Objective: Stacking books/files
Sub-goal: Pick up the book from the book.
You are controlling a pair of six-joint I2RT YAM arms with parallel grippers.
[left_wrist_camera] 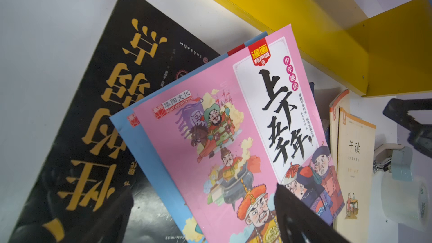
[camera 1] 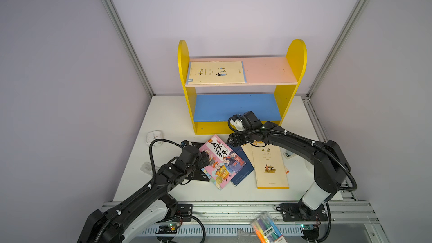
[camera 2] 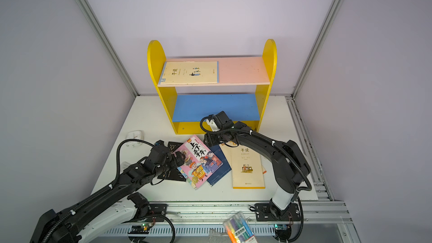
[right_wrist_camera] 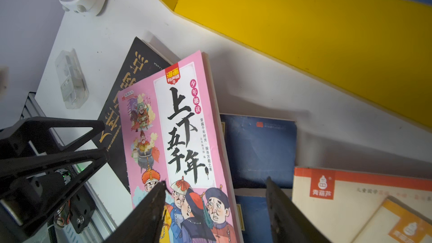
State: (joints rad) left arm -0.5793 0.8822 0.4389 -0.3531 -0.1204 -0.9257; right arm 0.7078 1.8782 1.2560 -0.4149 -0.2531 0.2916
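Observation:
Several books lie spread on the white table in both top views. A pink cartoon book [camera 1: 222, 160] [camera 2: 201, 160] lies on top of a blue one, overlapping a black book with gold lettering [left_wrist_camera: 98, 113] and a navy book [right_wrist_camera: 259, 150]. A cream book with a yellow edge [camera 1: 270, 164] lies to the right. One more cream book [camera 1: 216, 72] lies flat on the upper shelf. My left gripper [camera 1: 205, 157] [left_wrist_camera: 205, 218] is open at the pink book's left edge. My right gripper [camera 1: 230, 140] [right_wrist_camera: 216, 206] hangs open over that book's far right corner, its jaws astride the edge.
A yellow bookshelf [camera 1: 289, 94] with a pink upper board and a blue lower board stands at the back. A white clock [camera 1: 154, 136] and a clear plastic case [right_wrist_camera: 70, 80] lie at the left. A tape roll [left_wrist_camera: 406, 197] sits right of the books. A marker pack [camera 1: 266, 230] lies below the table's front edge.

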